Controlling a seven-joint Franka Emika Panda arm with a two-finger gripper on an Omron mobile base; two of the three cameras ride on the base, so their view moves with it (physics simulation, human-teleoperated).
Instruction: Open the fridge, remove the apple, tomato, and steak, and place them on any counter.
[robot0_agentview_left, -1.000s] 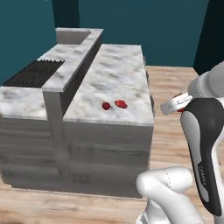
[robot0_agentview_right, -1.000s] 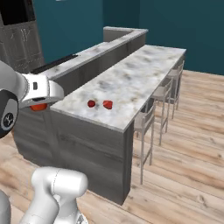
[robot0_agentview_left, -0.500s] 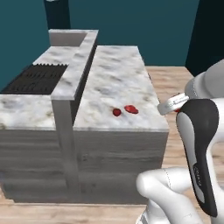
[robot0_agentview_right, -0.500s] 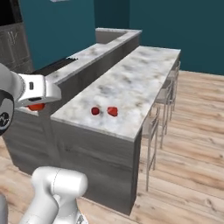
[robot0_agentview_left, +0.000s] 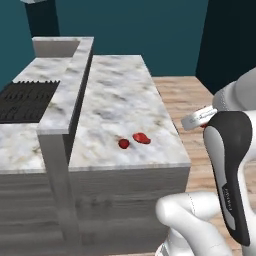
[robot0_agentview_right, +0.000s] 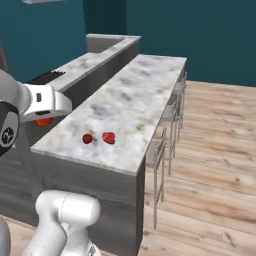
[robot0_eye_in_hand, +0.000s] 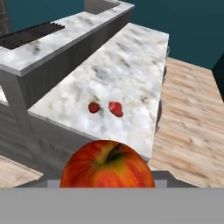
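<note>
On marbled counter (robot0_agentview_left: 115, 100) (teal walls): steak (robot0_agentview_left: 141, 138)

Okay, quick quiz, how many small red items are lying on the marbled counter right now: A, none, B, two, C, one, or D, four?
B: two red items lie side by side near the counter's front edge, the round tomato and the flatter steak, while the apple sits in the gripper, not on the stone.
</note>
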